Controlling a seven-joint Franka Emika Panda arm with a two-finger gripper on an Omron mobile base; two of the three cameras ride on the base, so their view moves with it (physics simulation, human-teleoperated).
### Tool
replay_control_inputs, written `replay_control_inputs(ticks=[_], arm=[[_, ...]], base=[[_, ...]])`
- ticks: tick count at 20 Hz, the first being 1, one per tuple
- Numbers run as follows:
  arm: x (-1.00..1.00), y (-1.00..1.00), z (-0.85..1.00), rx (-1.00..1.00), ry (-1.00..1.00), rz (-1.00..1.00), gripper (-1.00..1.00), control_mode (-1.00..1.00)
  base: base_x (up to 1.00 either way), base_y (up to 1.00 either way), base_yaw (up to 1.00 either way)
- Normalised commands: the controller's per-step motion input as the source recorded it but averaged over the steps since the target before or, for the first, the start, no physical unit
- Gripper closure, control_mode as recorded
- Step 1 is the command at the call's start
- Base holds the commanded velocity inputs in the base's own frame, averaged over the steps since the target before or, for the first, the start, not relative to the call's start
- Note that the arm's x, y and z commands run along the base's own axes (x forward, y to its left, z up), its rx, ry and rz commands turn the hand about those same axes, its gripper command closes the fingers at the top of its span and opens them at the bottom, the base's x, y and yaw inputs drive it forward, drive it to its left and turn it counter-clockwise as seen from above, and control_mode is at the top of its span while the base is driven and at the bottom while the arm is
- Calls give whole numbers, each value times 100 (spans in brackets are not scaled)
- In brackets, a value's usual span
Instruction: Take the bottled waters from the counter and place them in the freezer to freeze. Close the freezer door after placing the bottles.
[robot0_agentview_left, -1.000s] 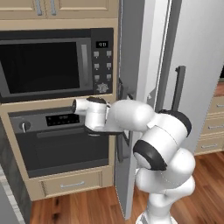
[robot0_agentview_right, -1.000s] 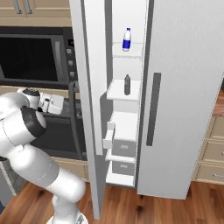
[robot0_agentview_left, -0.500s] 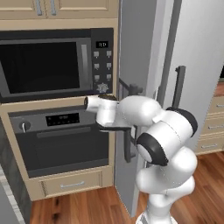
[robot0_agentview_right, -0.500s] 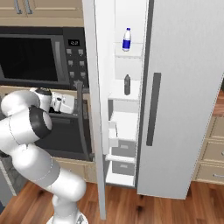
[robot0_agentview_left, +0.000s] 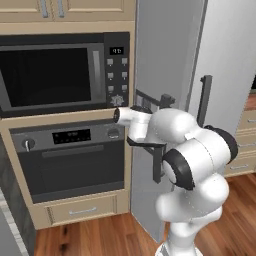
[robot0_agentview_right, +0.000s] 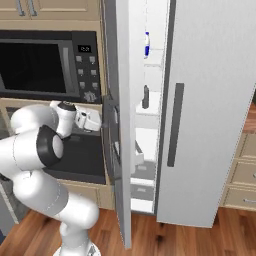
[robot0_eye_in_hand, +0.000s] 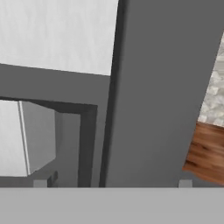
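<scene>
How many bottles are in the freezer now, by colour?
Whitish bottle with blue cap and label: 1, on an upper shelf.
Dark greyish bottle: 1, on the shelf below.
Total: 2 in the freezer.

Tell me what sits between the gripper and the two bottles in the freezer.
The freezer door: in the right base view the gripper is at its outer face, while the blue-capped bottle and the grey bottle stand on shelves behind it.
</scene>
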Motion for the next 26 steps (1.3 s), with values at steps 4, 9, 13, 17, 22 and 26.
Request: replay_control_inputs(ticks=[4,9,13,17,22,26], arm=[[30,-47,0,1,0,1,-100,-100],[23,-31,-4,0,0,0,-100,-100],[65,-70,-3,0,3,4,-100,-100],[71,-72,-1,0,10,3,-100,-100],[70,-77,0,0,13,2,-100,-100],[62,-65,0,5,20,2,-100,-100]], base=[[0,0,0],[0,0,0],[0,0,0],[0,0,0],[0,0,0],[0,0,0]])
